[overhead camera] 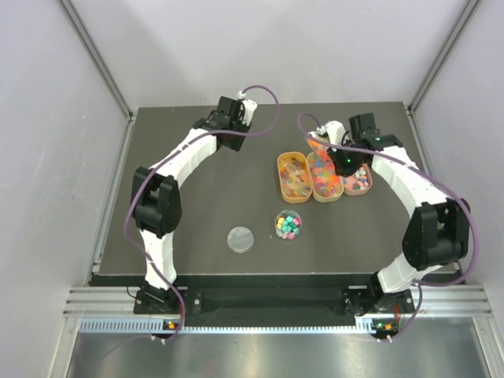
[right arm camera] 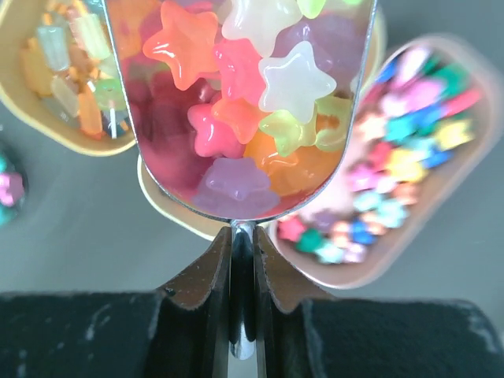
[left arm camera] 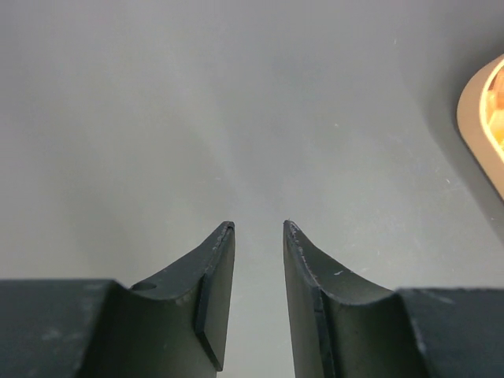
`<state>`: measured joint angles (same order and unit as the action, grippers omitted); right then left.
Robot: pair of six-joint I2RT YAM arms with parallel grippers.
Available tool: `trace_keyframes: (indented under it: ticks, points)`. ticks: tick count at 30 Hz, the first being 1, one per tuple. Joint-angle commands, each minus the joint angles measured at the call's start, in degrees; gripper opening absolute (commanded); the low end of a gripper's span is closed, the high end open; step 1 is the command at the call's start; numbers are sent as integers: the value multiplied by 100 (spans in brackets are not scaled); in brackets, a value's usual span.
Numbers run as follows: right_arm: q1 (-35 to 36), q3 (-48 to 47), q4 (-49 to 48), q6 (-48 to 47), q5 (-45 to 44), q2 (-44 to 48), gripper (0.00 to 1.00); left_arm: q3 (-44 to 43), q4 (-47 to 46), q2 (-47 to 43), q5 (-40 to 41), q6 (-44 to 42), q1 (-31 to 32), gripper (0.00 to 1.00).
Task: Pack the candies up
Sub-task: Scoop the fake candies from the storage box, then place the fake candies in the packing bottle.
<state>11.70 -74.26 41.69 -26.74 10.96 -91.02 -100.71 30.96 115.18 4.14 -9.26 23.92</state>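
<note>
Now | candies (right arm camera: 236, 118): glossy translucent stars, pink, orange | right claw (right arm camera: 242, 233): clamped on scoop (right arm camera: 242, 331) | left claw (left arm camera: 258, 228): parted, empty

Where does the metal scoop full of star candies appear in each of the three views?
Top external: the scoop is at upper right, above the far end of the trays, held by the right gripper.
Left wrist: not in it.
Right wrist: top centre, its handle in the shut gripper.
Shared landmark: the leftmost orange tray, at the right edge in left wrist, upper left in right wrist.
</note>
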Motion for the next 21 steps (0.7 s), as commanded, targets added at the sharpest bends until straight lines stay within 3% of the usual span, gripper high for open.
trace_keyframes:
  ticks: [1, 3, 5, 6, 7, 10, 14, 21]
  points:
    - [-37, -326, 1138, -1613, 275, 594, 0, -28, -20, -812, -88, 11, -274, 36]
    - [-2, -203, 1490, -2114, 327, 769, 0, 42, 24, -1049, -211, 108, -467, 34]
    - [77, -46, 1849, -2605, 345, 867, 0, 68, 146, -1242, -764, 249, -694, 24]
    - [95, 33, 1912, -2712, 337, 980, 0, 112, 156, -1330, -966, 292, -766, 17]
    - [104, 104, 1965, -2896, 293, 1033, 0, 147, 173, -1401, -1212, 380, -827, 0]
    - [244, 359, 2202, -3248, 231, 1244, 0, 340, 244, -1656, -1591, 355, -959, 0]
    - [945, 876, 2221, -3951, -434, 1552, 0, 937, 51, -2024, -1531, 460, -1030, 0]
    - [1843, 790, 2343, -4085, -876, 1535, 0, 1281, -99, -2201, -1451, 618, -1205, 0]
